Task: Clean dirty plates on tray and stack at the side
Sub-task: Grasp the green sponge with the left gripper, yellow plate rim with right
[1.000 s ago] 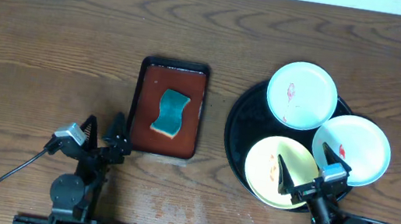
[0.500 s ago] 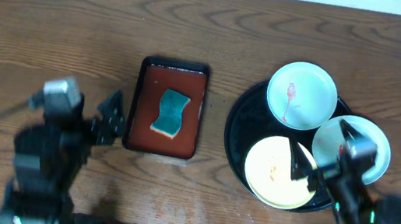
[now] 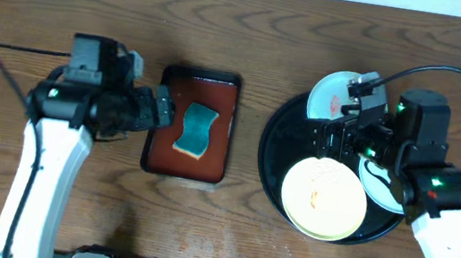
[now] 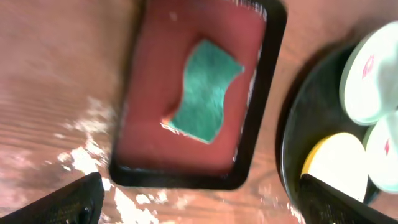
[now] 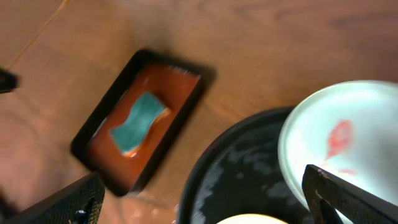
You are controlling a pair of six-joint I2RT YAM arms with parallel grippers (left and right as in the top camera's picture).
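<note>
Both arms swung fwd: left hand (image 3: 161,108) wide by brown tray (image 3: 202,76), right hand (image 3: 326,142) wide over black tray (image 3: 276,158).

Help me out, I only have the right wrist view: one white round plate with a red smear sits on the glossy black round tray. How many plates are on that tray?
Observer: Three. Besides that smeared white plate, overhead shows a pale yellow round plate and a second white plate half hidden under the right arm, sharing the glossy black round tray.
Operator: Where is the left arm?
Observer: The left gripper hovers open at the left edge of the reddish-brown rectangular tray; the green sponge lies inside it, untouched.
</note>
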